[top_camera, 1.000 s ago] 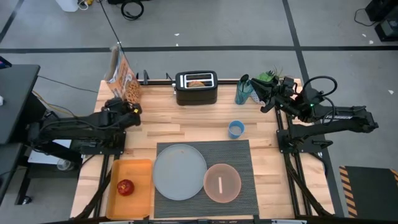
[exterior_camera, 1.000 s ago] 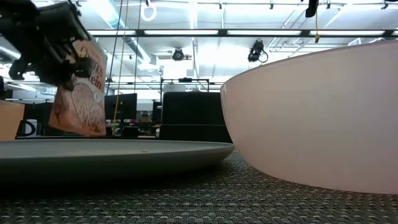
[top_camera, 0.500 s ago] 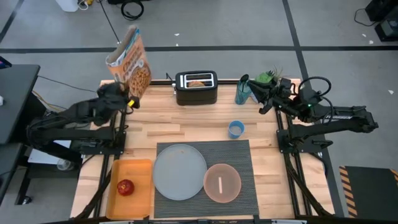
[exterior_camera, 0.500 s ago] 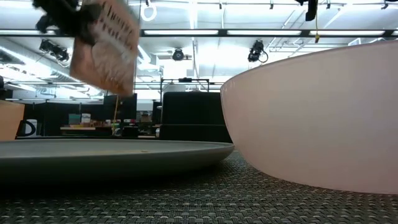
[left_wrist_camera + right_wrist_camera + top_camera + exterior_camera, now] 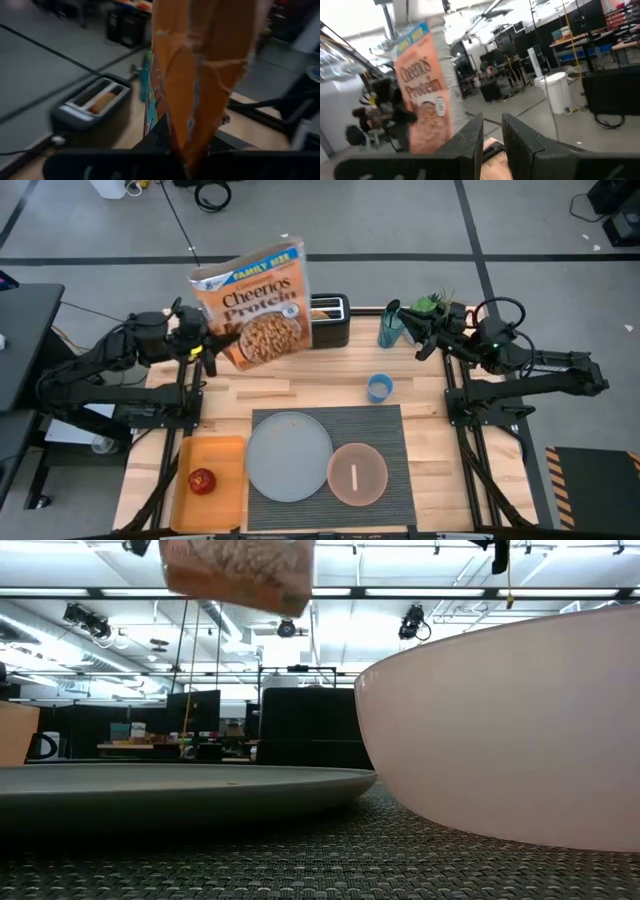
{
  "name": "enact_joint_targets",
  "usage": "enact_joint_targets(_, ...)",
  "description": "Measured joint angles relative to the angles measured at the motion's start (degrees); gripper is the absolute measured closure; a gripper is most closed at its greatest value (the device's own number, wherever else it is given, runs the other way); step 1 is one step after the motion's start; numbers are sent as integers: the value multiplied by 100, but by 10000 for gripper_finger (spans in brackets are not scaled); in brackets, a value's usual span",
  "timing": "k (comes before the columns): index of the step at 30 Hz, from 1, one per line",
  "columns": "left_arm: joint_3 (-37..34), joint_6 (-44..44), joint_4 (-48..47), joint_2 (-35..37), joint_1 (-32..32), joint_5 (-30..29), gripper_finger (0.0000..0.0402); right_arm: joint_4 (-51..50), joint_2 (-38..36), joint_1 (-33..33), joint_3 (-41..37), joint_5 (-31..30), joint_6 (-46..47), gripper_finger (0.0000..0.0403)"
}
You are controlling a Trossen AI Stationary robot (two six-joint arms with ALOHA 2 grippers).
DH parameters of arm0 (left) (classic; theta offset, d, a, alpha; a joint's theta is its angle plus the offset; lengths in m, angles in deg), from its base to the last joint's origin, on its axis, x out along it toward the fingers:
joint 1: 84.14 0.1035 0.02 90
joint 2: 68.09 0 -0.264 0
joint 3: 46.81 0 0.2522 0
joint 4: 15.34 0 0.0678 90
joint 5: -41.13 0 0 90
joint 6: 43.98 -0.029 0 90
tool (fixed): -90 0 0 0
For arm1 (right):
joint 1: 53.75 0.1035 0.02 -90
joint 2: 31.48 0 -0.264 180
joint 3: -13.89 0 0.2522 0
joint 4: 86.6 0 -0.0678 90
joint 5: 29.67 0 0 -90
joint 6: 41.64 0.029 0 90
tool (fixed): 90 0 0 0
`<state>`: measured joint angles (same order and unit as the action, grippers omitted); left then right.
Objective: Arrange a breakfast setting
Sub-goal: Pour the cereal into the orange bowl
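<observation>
My left gripper (image 5: 208,345) is shut on an orange Cheerios cereal box (image 5: 255,305), held high over the table's far left; the box's lower end shows at the top of the low view (image 5: 240,565). The box hides part of the black toaster (image 5: 332,320), whose slot holds a bagel (image 5: 102,102). The pale plate (image 5: 289,456) and pink bowl (image 5: 357,473) sit on the dark ribbed mat (image 5: 385,430). A red apple (image 5: 202,480) lies on the orange tray (image 5: 225,455). My right gripper (image 5: 425,342) is part open and empty at the far right. My left gripper pinches the cereal box at its lower left corner (image 5: 222,350), one finger on each broad face. In the wrist view the narrow orange side (image 5: 187,140) is creased in right beside the fingers. The box is lifted clear and tipped, its printed front facing the table's near side.
A small blue cup (image 5: 379,387) stands on the wood beyond the mat. A teal bottle (image 5: 390,328) and a green plant (image 5: 432,304) stand at the far right, next to my right gripper. Bare wood lies between the toaster and the mat.
My left gripper has risen and turned, taking the cereal box up off the table's far left corner. The box has swung toward the toaster and tilted a little, its front facing the near side.
</observation>
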<state>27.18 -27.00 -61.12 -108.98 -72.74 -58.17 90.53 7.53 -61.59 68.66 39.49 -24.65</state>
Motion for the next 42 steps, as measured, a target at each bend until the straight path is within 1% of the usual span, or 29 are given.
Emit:
enact_joint_targets(3, 328, 131, -29, -339, 0, 440, 391, -679, 38, -104, 330, 34, -8, 325)
enact_joint_targets(7, 872, 70, -332, -896, 2, 1173, 391, -1591, 76, -231, 730, 305, 100, 325)
enact_joint_targets(10, 1310, -58, -897, -1333, 0, 1729, 391, -2197, 108, -293, 885, 436, 237, 325)
enact_joint_targets(14, 1894, -295, -1982, -1909, -2, 2448, 391, -2652, 113, -297, 912, 489, 532, 325)
enact_joint_targets(17, 2240, -545, -2542, -2282, -2, 2731, 391, -2824, 115, -299, 915, 782, 735, 325)
enact_joint_targets(24, 2921, -1059, -3455, -2923, -17, 3285, 391, -3314, 178, -279, 915, 1619, 1249, 325)
enact_joint_targets(27, 3100, -1252, -3696, -3135, -163, 3339, 391, -3515, 212, -266, 915, 1928, 1473, 325)
enact_joint_targets(31, 3114, -1566, -3806, -3329, -491, 3312, 391, -3404, 241, -125, 931, 2004, 1715, 327)
enact_joint_targets(36, 3114, -1616, -3825, -3641, -946, 3309, 391, -3483, 500, 145, 1364, 1897, 1700, 337)
enact_joint_targets(40, 3114, -1626, -4036, -3854, -1286, 3271, 391, -3520, 867, 464, 1788, 1716, 1635, 347)
enact_joint_targets(42, 3114, -1637, -4180, -3914, -1417, 3146, 391, -3490, 1126, 675, 2029, 1605, 1598, 351)
